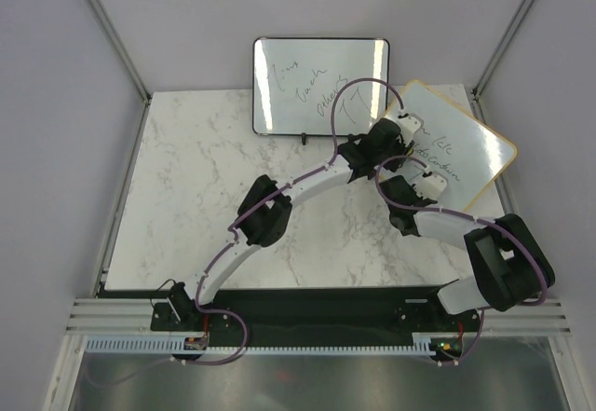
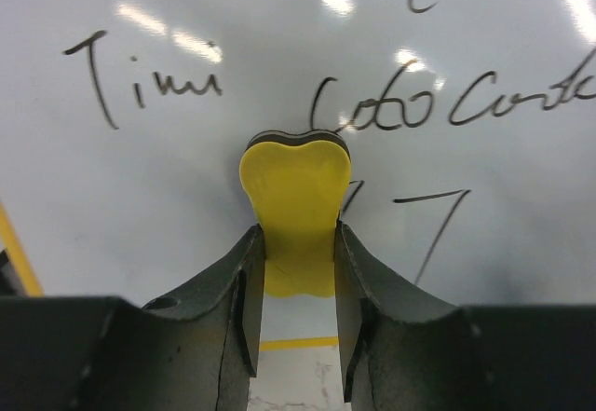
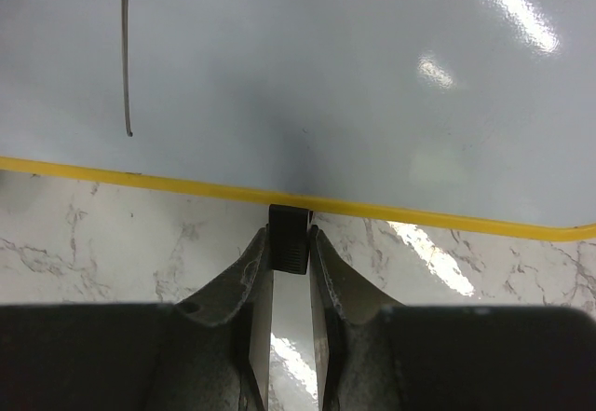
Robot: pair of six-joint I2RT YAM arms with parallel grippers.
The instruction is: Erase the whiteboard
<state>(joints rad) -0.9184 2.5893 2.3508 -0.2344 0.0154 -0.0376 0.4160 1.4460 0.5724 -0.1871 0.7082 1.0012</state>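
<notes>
The whiteboard [image 1: 470, 155] with a light tan frame lies tilted at the table's right rear, with black handwriting on it. My left gripper [image 1: 402, 122] reaches over its left part and is shut on a yellow eraser [image 2: 296, 187]. The eraser's dark felt end meets the board surface [image 2: 168, 206] between the written words. In the left wrist view the gripper [image 2: 298, 243] grips the eraser's sides. My right gripper [image 1: 438, 180] is at the board's near edge. In the right wrist view it [image 3: 290, 243] is shut on a small black foot [image 3: 289, 226] under the frame [image 3: 140, 178].
A black-framed whiteboard [image 1: 321, 85] with handwriting stands at the back centre, just left of my left gripper. The marble tabletop [image 1: 205, 197] spreads to the left. Grey walls close in both sides, and the tan board's right corner overhangs the table edge.
</notes>
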